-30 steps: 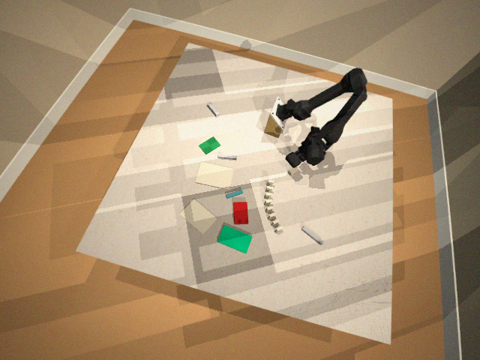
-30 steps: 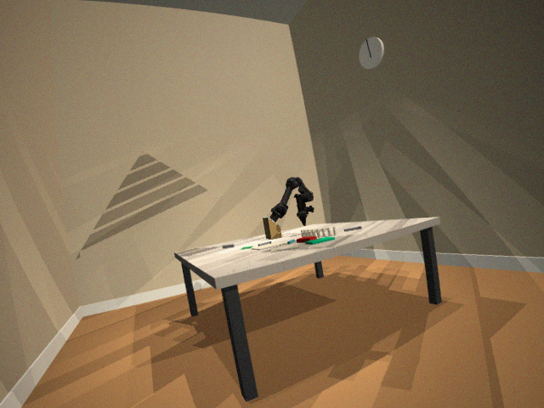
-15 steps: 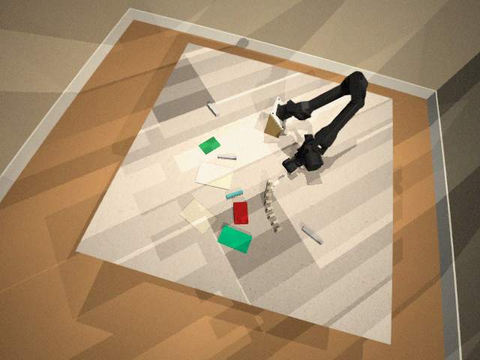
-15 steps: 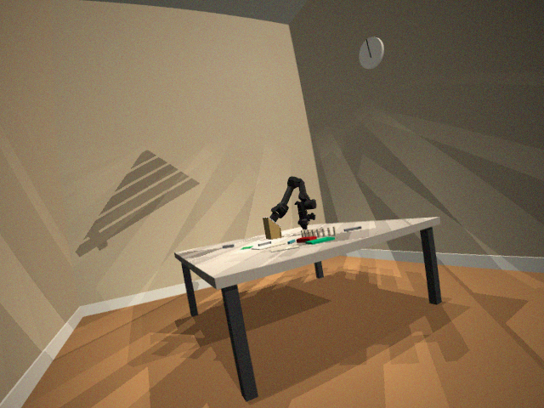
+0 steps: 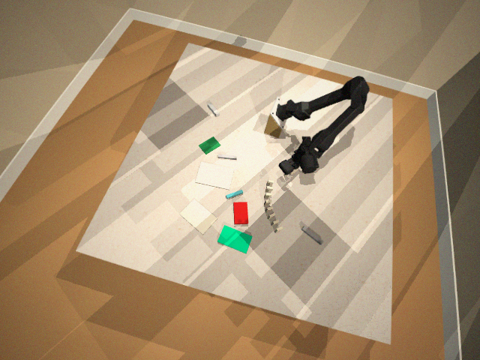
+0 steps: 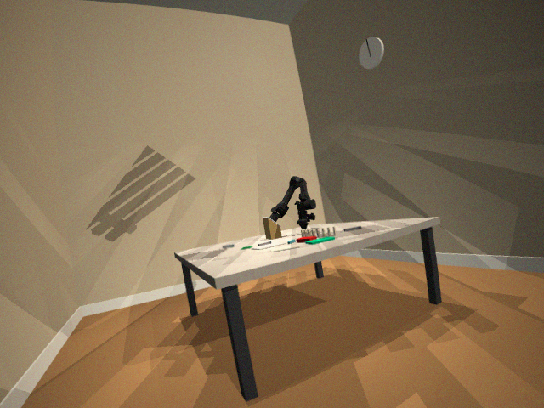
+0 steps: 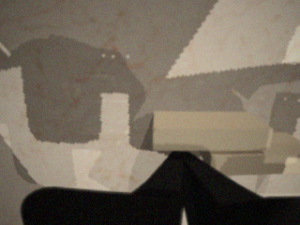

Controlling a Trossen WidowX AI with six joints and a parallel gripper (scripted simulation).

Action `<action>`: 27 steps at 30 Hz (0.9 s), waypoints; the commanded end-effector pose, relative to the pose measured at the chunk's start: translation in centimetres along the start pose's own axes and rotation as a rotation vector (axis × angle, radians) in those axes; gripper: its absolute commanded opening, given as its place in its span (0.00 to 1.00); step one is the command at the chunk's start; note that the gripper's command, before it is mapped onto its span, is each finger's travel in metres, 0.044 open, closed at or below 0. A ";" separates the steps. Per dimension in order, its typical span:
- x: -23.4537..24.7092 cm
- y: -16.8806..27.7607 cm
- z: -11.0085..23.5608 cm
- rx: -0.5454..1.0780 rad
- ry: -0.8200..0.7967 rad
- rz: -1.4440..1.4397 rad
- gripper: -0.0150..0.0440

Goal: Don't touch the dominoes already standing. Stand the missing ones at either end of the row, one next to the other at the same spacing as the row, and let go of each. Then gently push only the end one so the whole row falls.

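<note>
One end effector [image 7: 184, 161] — fully closed, empty, just above loose domino.

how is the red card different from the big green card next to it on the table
The red card is smaller, while the green card covers more of the table. The red card looks thicker, with a visible dark side edge; the green card looks thinner. In the top view the red card's long sides run nearly straight up the picture, and the green card lies skewed. The green card lies farther from the hand than the red one. Both are rectangular, lie flat, and sit left of the domino row.
</note>
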State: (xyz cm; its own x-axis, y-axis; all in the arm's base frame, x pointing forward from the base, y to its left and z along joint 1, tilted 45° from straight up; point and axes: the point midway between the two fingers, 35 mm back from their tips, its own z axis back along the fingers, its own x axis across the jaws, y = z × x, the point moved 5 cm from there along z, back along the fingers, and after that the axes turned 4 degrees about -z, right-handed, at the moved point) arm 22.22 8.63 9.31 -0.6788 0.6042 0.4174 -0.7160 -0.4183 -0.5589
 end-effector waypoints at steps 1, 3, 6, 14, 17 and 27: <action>-1.1 0.2 1.4 0.017 0.043 -0.054 0.25; -1.8 0.0 2.8 0.020 0.032 -0.036 0.25; -2.7 -0.2 5.1 0.014 0.013 -0.009 0.25; -3.4 -0.4 7.9 -0.009 -0.010 0.004 0.30; -3.8 -0.5 7.9 -0.008 -0.011 -0.226 0.43; -5.9 -1.0 7.9 -0.003 -0.013 -1.226 0.88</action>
State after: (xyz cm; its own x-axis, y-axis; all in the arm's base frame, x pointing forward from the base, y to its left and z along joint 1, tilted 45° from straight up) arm 24.48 0.83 13.30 -0.0972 0.7280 0.6787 -0.9826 0.0381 -0.1817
